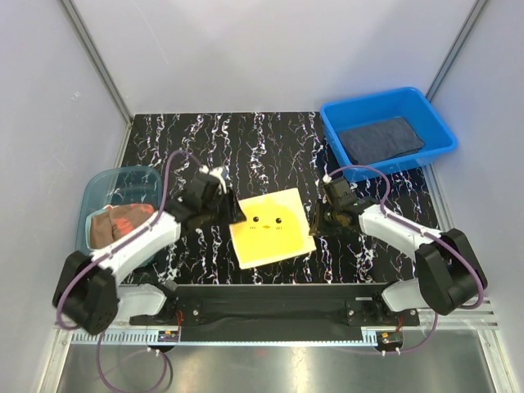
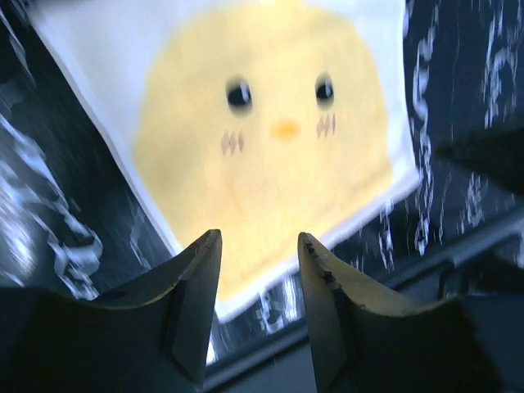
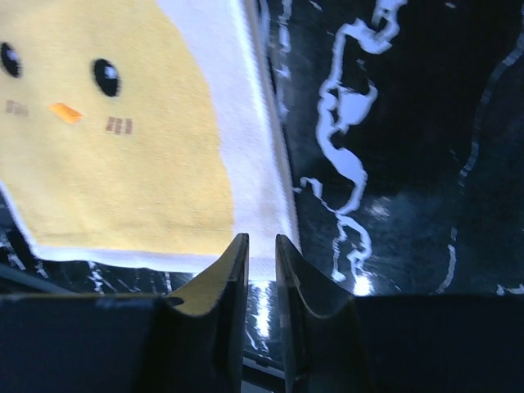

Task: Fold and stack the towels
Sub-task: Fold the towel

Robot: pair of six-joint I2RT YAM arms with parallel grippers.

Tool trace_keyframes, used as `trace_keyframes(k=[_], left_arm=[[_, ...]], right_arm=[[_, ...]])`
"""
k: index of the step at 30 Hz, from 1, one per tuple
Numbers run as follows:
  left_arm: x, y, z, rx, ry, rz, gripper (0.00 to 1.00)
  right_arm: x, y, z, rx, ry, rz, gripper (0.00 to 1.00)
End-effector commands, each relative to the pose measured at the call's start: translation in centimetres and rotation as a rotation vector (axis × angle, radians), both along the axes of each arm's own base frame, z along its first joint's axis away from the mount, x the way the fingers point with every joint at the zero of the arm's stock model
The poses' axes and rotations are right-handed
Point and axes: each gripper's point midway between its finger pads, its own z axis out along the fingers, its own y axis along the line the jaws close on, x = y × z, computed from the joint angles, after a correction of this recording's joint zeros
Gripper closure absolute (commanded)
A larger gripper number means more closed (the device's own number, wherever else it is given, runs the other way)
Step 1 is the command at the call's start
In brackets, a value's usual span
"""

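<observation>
**Towels, three entries.**

1. Yellow towel (image 1: 272,228), one. It lies flat and roughly square at the centre of the black, white-veined worktop (image 1: 246,135), between the two hands. It has a white border and a printed chick face: two dark eyes, one orange beak and two clusters of short brown cheek strokes.
2. Dark slate-blue towel (image 1: 381,139), one. It lies flat inside the blue bin (image 1: 385,97) at the far right of the worktop.
3. Crumpled cloth (image 1: 119,223), brown and red-orange, piece count not determinable. It sits in the translucent teal tub (image 1: 123,176) at the left edge. Pale marks on the red part are too small to read.

**Hands, two.**

- Left hand (image 2: 260,254): its fingers stand a clear gap apart with nothing between them. It is at the towel's left edge, and the wrist camera shows the chick face beyond the tips.
- Right hand (image 3: 260,254): its fingers are drawn to a narrow slit, with the tips at the towel's white-bordered right edge near a corner. No cloth is pinched.
</observation>
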Motion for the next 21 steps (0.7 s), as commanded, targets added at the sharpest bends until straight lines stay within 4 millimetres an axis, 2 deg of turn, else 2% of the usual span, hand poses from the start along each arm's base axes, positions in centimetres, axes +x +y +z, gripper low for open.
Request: trace_keyframes(k=[1,2,3,4,6,7,9,11,14,15,16,17,18,19,20,21], left_arm=[[4.3,2.7,-1.3,0.156,-0.034,0.002,0.53],[5.5,2.6,-1.4,0.161,-0.035,0.007,0.54],[6.2,2.8,-3.3,0.185,0.017,0.011,0.55],[6.8,2.9,-4.1,0.202,0.036,0.005,0.55],[8.1,3.2,-5.8,0.227,0.074,0.019,0.57],[8.5,3.2,-6.2,0.227,0.08,0.019,0.57],[9.5,3.7,-6.7,0.22,0.1,0.038,0.57],[10.4,4.2,-6.6,0.224,0.101,0.063,0.57],[12.4,5.0,-4.4,0.227,0.076,0.074,0.57],[12.5,5.3,-3.7,0.246,0.074,0.065,0.57],[14.0,5.2,-1.6,0.255,0.011,0.046,0.57],[14.6,5.4,-0.3,0.263,-0.024,0.036,0.56],[15.2,5.3,0.8,0.252,-0.053,0.014,0.55],[16.1,5.1,2.2,0.261,-0.12,-0.054,0.54],[16.6,4.9,2.5,0.262,-0.143,-0.09,0.54],[16.5,3.9,2.8,0.219,-0.156,-0.163,0.53]], right_arm=[[0.3,3.0,0.7,0.125,-0.009,0.072,0.74],[0.4,3.4,0.4,0.135,-0.011,0.073,0.74],[0.3,3.3,0.0,0.127,-0.006,0.067,0.74],[-0.3,3.1,-1.0,0.116,0.021,0.053,0.74],[-0.5,3.4,-1.5,0.122,0.013,0.042,0.75],[-1.3,3.3,-2.1,0.127,0.032,0.015,0.75],[-2.2,4.2,-2.1,0.141,0.019,0.024,0.75],[-3.3,4.4,-2.5,0.148,0.035,-0.003,0.75],[-4.6,5.0,-2.2,0.181,0.046,-0.005,0.74],[-4.8,5.0,-1.8,0.187,0.044,0.004,0.73],[-4.1,5.4,-0.3,0.2,0.001,0.028,0.71],[-4.3,5.1,0.1,0.178,0.005,0.042,0.68],[-3.7,5.0,1.0,0.161,-0.026,0.052,0.63],[-2.4,5.6,3.0,0.158,-0.091,0.111,0.59],[-2.0,5.8,3.8,0.144,-0.114,0.149,0.56],[-0.2,6.9,6.3,0.158,-0.178,0.187,0.53]])
